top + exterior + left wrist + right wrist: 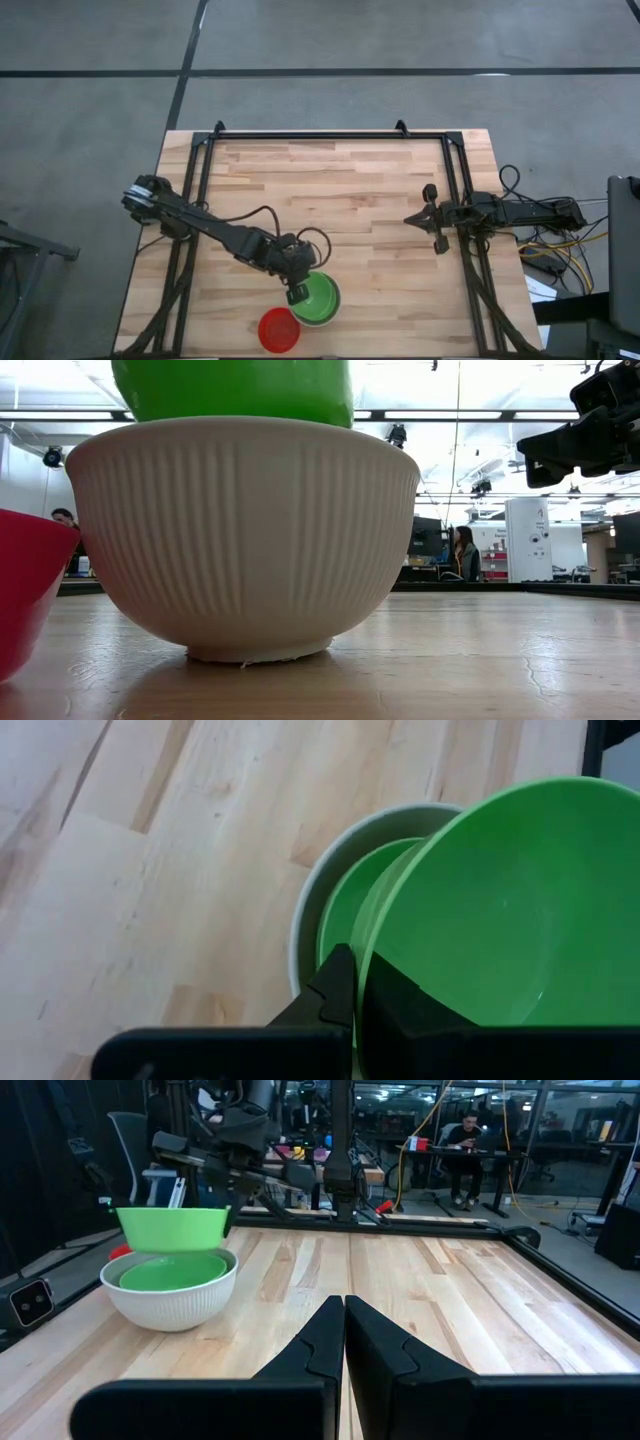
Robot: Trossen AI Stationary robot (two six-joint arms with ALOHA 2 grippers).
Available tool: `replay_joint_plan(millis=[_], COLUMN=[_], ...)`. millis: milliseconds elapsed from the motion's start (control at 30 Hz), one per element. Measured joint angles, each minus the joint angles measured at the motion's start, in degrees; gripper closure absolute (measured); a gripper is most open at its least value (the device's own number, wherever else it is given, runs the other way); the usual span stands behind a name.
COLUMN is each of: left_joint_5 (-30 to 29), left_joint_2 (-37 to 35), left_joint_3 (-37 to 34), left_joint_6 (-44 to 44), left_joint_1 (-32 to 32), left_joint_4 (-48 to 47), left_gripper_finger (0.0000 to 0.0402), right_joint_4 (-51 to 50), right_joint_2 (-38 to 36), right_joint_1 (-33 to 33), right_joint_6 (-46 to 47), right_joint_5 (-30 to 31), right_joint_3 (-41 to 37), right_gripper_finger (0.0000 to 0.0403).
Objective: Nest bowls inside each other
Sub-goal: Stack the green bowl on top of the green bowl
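The red bowl (278, 329) sits by itself at the near edge of the surface (350, 190), left of centre. Just beside it to the right stands the ribbed white bowl (172, 1301), with a green bowl (172, 1272) already nested in it. The left gripper (297, 293) hovers over this stack, its fingers (335, 992) pinched tight on the rim of a second green bowl (510, 910), one finger inside the rim and one outside; that bowl hangs tilted just above the stack, apart from the nested one. Well to the right, near the surface's right edge, the right gripper (343, 1342) waits with its fingers pressed together on nothing. No readable writing shows on the bowls.
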Motion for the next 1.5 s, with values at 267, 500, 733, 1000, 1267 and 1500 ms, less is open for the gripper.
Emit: replay_joint_plan(millis=[267, 500, 733, 1000, 1267, 1500], left_joint_5=[0.2, 0.2, 0.6, 0.6, 2.2, 2.4], left_joint_2=[-1.4, -1.7, -5.9, -9.1, -9.1, -9.0], left_joint_3=[-1.4, -2.6, -10.0, -15.4, -17.0, -17.0], left_joint_6=[1.1, 2.2, 1.5, 0.3, -3.1, -3.9], left_joint_1=[0.0, 0.0, 0.0, 0.0, 0.7, 0.8], left_joint_4=[1.1, 2.2, 12.1, 15.4, 17.3, 17.3], left_gripper_finger=[0.04, 0.04, 0.04, 0.0399, 0.04, 0.0399], right_joint_4=[0.0, 0.0, 0.0, 0.0, 0.0, 0.0], right_joint_2=[0.0, 0.0, 0.0, 0.0, 0.0, 0.0], right_joint_1=[0.0, 0.0, 0.0, 0.0, 0.0, 0.0], right_joint_6=[0.0, 0.0, 0.0, 0.0, 0.0, 0.0], right_joint_5=[0.0, 0.0, 0.0, 0.0, 0.0, 0.0], right_joint_3=[0.0, 0.0, 0.0, 0.0, 0.0, 0.0], right_gripper_finger=[0.0394, 0.0394, 0.0394, 0.0394, 0.0394, 0.0394])
